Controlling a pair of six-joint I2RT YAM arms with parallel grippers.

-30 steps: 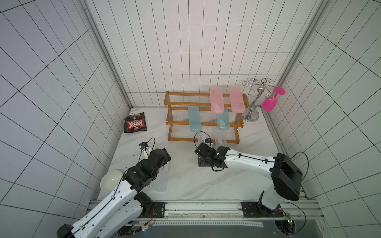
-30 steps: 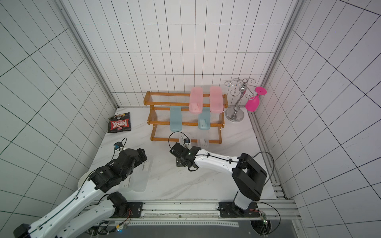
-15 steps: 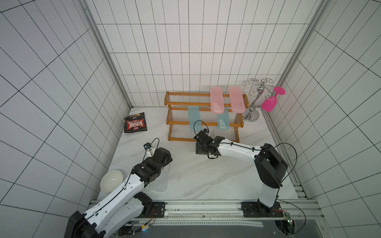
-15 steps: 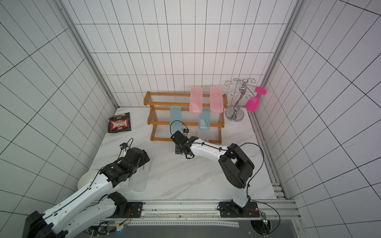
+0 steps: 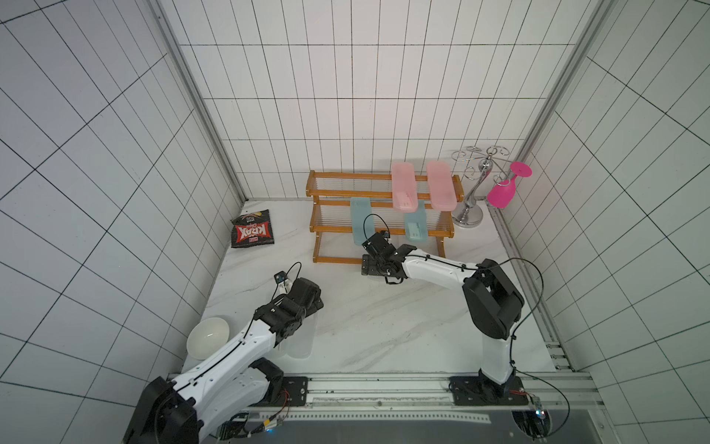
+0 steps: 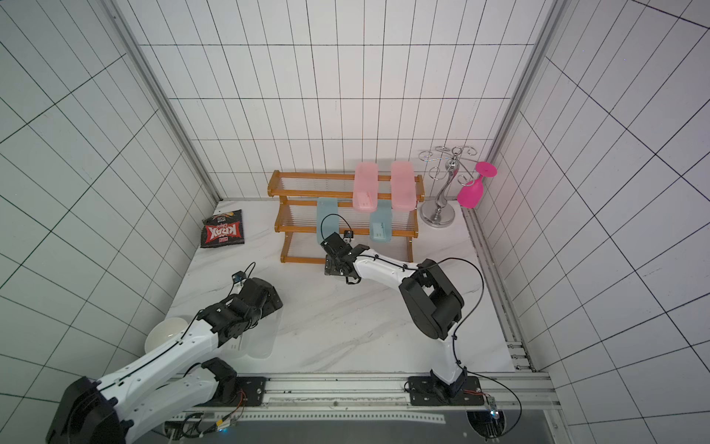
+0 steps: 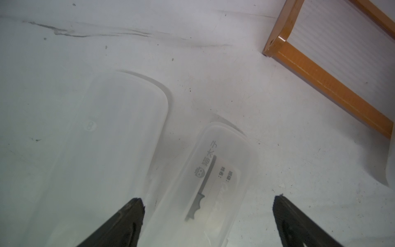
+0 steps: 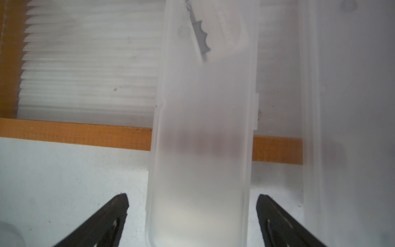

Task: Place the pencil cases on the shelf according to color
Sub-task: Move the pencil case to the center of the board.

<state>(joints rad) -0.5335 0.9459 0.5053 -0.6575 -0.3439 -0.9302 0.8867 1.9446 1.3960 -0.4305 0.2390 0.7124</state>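
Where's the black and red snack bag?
In both top views the black and red snack bag lies on the white marble table, near the tiled wall, left of the orange-brown wooden shelf.

1. Open and passable: bare table [image 5: 388,319] between the arms, up to the shelf [image 5: 334,260] front.
2. Top tier: free on the left half; taken on the right by two pink cases [image 5: 403,188].
3. Middle tier: two teal cases [image 5: 359,221] well apart; room at the left end and between them.
4. Bottom rail: crossed by two frosted cases [image 8: 201,128] side by side, with a narrow slot between; right gripper [image 8: 192,198] spread wide astride one.
5. Right of shelf: hemmed by chrome stand [image 5: 470,209] and goblet [image 5: 503,192].
6. Left side: snack bag [image 5: 252,234], bowl [image 5: 207,338], two clear cases [image 5: 299,342].
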